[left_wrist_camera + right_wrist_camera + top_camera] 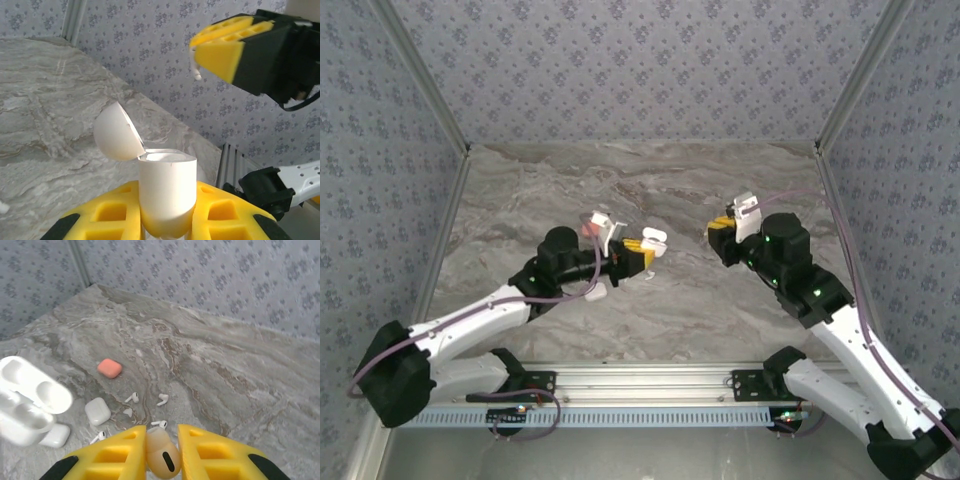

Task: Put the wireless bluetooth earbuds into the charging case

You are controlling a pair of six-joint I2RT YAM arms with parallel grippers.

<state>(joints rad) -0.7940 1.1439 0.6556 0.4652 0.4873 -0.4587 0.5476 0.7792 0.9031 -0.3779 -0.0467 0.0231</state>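
My left gripper [167, 212] is shut on a white charging case [166, 187] and holds it upright above the table, its round lid [116, 132] swung open. From above, that case [654, 240] sticks out of the left gripper [640, 258]. My right gripper [161, 442] is shut on a white earbud [161, 456], stem pointing outward. In the left wrist view the right gripper [220, 52] hangs up and to the right of the open case, with a white stem [196, 70] poking from it. The right gripper [722, 232] is a short gap right of the case.
On the marble table [225, 365] lie an orange-red case [109, 368], a closed white case [97, 411], another white case [55, 436] and several loose white earbuds, among them ones [132, 398] [162, 400] [159, 424]. Patterned walls enclose the table.
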